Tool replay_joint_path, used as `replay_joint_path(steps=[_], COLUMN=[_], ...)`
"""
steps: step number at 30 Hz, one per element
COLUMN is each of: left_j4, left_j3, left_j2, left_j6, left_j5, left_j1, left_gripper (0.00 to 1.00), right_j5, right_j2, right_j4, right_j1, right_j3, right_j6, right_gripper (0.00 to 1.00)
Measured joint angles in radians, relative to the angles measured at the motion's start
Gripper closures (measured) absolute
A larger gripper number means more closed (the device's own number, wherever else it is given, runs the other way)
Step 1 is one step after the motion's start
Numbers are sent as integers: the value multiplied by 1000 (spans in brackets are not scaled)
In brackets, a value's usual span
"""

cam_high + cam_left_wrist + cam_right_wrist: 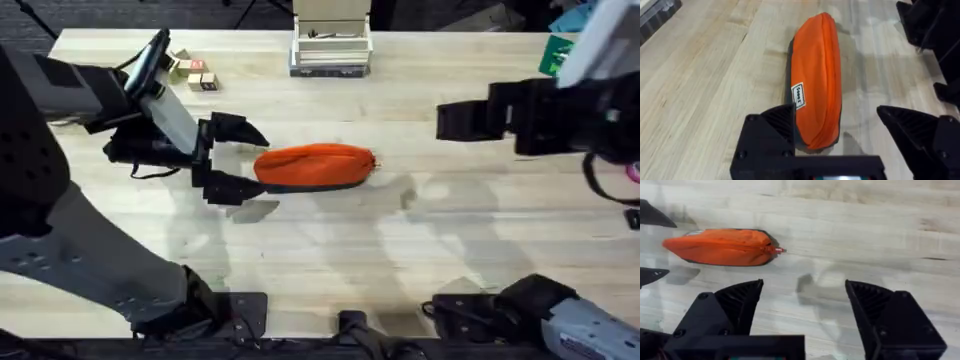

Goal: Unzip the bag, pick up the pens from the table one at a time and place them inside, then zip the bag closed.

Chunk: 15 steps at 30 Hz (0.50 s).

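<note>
Overhead: you look down and forward across the whole worktop [330,250]. Left wrist: you sit low and close, facing along the bag [817,80] from one end. Right wrist: you hang higher and farther off, facing its far end. All three of your views share the bag.

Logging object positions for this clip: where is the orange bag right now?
In the overhead view the bag lies flat on the table, just left of centre, its near end at the open left gripper; the right gripper is well clear.
</note>
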Motion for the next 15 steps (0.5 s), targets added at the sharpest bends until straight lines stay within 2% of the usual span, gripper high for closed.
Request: replay_joint_path(steps=[4, 9, 15], left_j4=[-28, -56, -59], left_j3=[35, 90, 133], left_j2=[-30, -165, -340], left_j6=[5, 6, -61], left_j5=[-5, -56, -120], left_j1=[14, 23, 23], left_gripper=[4, 4, 5], right_j5=[0, 0, 0], right_j2=[-56, -112, -132], right_j4=[-3, -29, -58], right_j1=[0, 0, 0], right_j3=[0, 0, 0], right_j6=[-18, -23, -26], right_gripper=[4, 4, 3])
